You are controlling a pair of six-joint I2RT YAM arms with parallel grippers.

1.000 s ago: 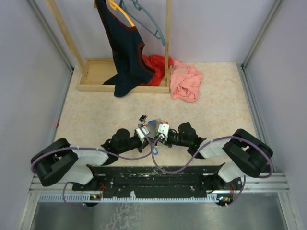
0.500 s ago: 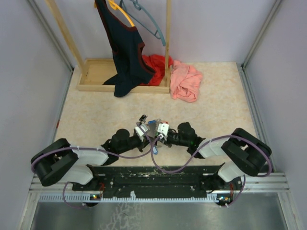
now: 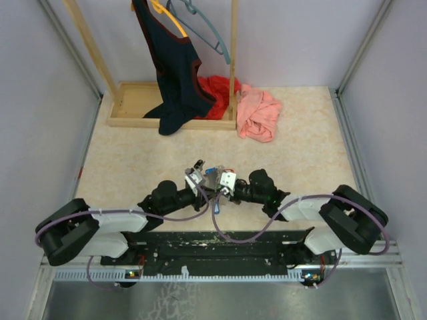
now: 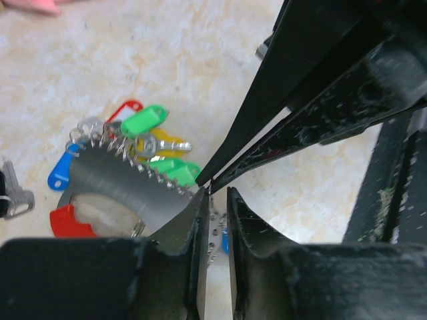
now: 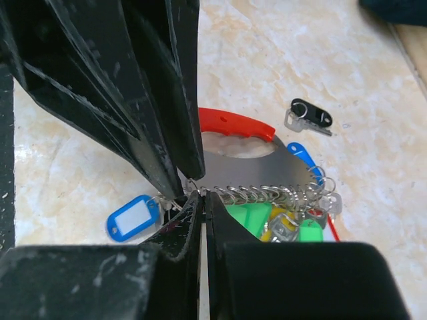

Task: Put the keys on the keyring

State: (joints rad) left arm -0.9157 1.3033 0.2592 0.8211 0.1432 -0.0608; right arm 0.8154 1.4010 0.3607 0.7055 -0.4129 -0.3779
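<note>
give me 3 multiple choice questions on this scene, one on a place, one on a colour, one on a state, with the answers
1. Where is the dark tag relative to the keyring?
A. hung on it
B. apart from it, on the table
C. under it

2. What colour is the keyring's grip?
A. red
B. yellow
C. black

3. How do the right gripper jaws stand?
A. wide open
B. shut
C. out of view

Answers:
1 B, as the dark tag lies alone on bare table beyond the keyring.
2 A, as a red arc caps the grey plate.
3 B, as its tips meet with no gap in the right wrist view.
</note>
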